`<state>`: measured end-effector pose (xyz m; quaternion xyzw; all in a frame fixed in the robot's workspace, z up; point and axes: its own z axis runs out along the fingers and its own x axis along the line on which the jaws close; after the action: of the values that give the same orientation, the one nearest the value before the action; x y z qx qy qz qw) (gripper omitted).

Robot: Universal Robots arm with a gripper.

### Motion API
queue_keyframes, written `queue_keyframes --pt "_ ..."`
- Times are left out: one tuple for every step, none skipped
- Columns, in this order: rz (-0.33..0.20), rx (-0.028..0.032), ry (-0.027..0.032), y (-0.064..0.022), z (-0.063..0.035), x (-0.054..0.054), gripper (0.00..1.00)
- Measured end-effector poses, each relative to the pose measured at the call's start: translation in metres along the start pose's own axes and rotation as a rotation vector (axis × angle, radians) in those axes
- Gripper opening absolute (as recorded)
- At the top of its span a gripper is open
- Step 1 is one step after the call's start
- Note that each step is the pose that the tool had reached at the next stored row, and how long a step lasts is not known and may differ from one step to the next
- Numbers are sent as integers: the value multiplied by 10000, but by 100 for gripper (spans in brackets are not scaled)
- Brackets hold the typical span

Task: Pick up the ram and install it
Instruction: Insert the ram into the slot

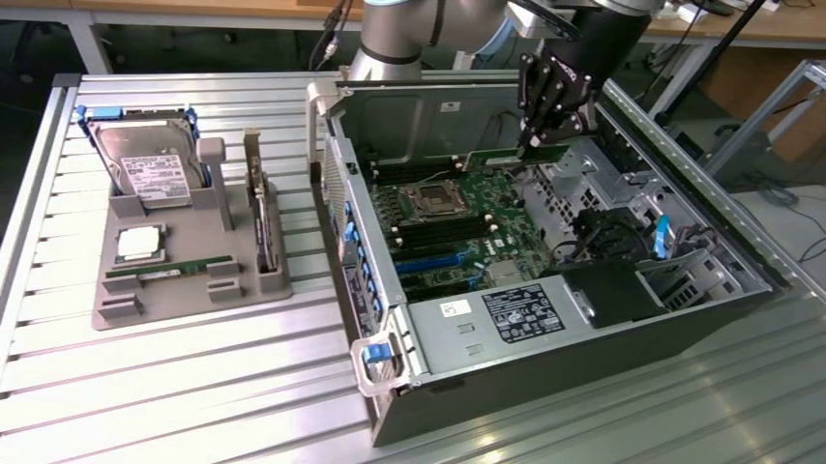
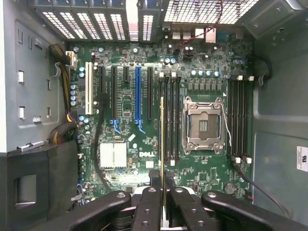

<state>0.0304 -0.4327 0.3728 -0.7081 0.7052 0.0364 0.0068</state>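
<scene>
Long thin green circuit-board ram (image 1: 497, 154) — pinched in the black gripper (image 1: 545, 143), hung above black memory slots (image 2: 171, 120) beside the silver processor socket (image 2: 204, 126); install stage — seating likely called for exact alignment with one slot

Silver-grey arm (image 1: 387, 43), black bolted tool (image 1: 547, 141)

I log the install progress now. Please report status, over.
Pincer shut on ram stick. Stick held edge-down above the motherboard, over the memory slots beside the empty CPU socket. No cable across those slots.
</scene>
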Motion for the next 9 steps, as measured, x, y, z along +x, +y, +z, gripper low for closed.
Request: queue_keyframes --pt "0 -1 1 0 5 0 13" --pt "0 0 0 -1 22 1 13" --pt "0 0 0 -1 38 3 13" --pt "0 0 0 -1 47 3 13" --pt "0 0 0 -1 60 4 13" --pt "-1 0 0 -2 73 4 13" --pt "0 0 1 -2 81 5 13" --pt "0 0 0 -2 87 5 13" --pt "0 0 1 -3 95 6 13"
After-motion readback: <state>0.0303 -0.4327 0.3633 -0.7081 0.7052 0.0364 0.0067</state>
